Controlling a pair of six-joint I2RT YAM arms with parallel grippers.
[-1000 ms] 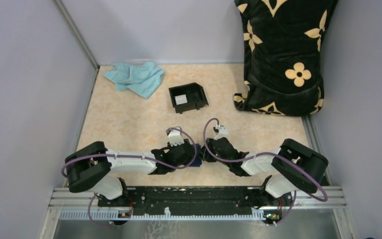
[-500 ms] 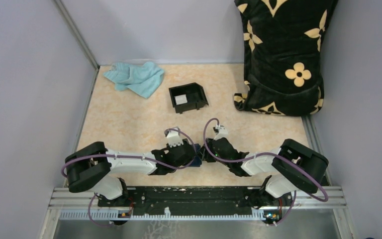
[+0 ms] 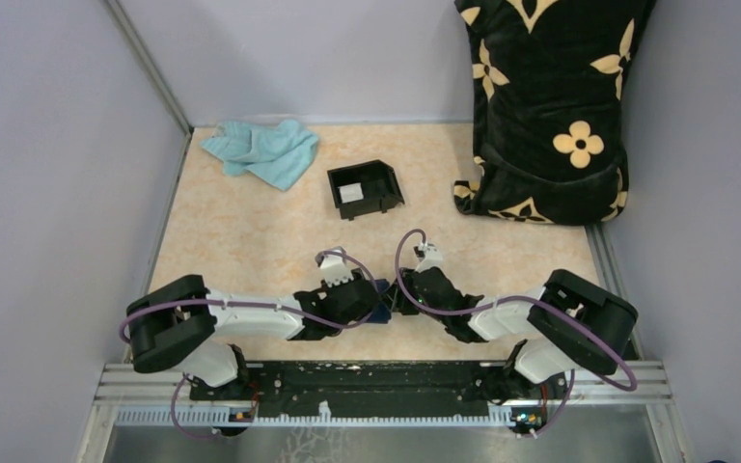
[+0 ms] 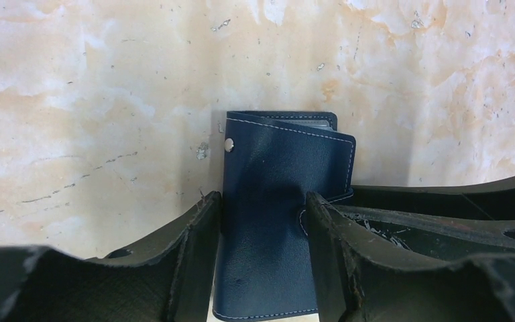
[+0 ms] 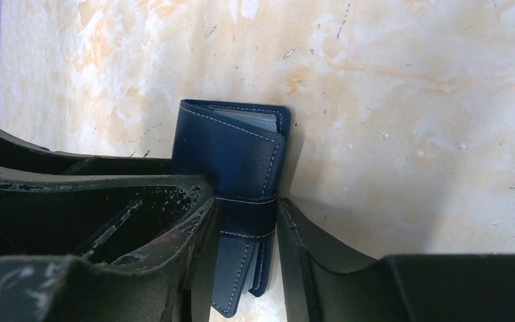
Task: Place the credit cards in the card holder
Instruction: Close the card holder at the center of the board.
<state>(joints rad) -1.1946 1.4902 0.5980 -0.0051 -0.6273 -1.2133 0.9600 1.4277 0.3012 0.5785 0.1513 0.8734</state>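
Card holder (image 4: 281,161) sits folded between both arms near the table's (image 4: 107,100) front edge, probably steadied from two sides for loading. Left pincer (image 4: 261,201), about half open, clamps its long edges. Grey card edge (image 4: 312,122) peeks from the fold. Right pincer (image 5: 247,201) hugs the tab band, gap narrower; gripping or only straddling, cannot tell.

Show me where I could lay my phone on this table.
Bare tabletop lies between the teal cloth and the left arm, and between the floral fabric and the right arm. Crowded near centre: left gripper and right gripper flank the card holder.
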